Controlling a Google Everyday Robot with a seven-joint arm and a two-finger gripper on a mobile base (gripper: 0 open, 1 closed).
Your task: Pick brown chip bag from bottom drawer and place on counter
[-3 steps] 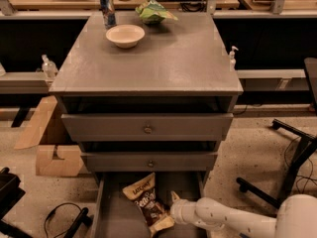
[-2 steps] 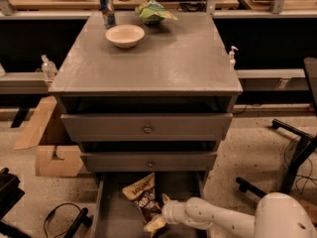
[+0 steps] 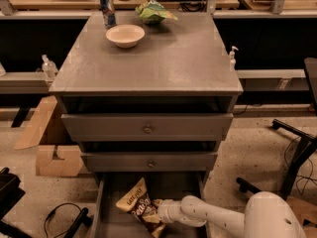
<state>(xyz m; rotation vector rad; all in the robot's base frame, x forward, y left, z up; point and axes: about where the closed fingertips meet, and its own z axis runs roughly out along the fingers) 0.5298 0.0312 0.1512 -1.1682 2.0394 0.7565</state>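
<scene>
bottom drawer (image 3: 174,183), open below the counter's (image 3: 163,63) front edge: the gripper (image 3: 159,211) sits against the right side of the brown chip bag (image 3: 137,206), which lies at a slant on the drawer floor, left of centre. you cannot tell whether the pincer is apart, together or clamped on the bag; the wrist and the bag hide it.

your likely trouble is the film. it looks glossy and loose, so a shallow hold on one edge could slip, or the bag could swing and drop as it rises. a hard squeeze would probably crush the chips.

the way up is also tight. the middle drawer front (image 3: 148,161) and the counter's front edge overhang the bag's upper end. a straight lift may snag there, so you would likely need to draw it outward first.

on the counter, a bowl (image 3: 125,34) stands near the back left corner, a can (image 3: 107,9) behind it, and a green bag (image 3: 153,11) at the back edge. setting down nearer the front edge should keep you off all three. a cardboard box (image 3: 54,157) sits below the left edge, a chair base (image 3: 292,165) off the right edge, near the arm.
</scene>
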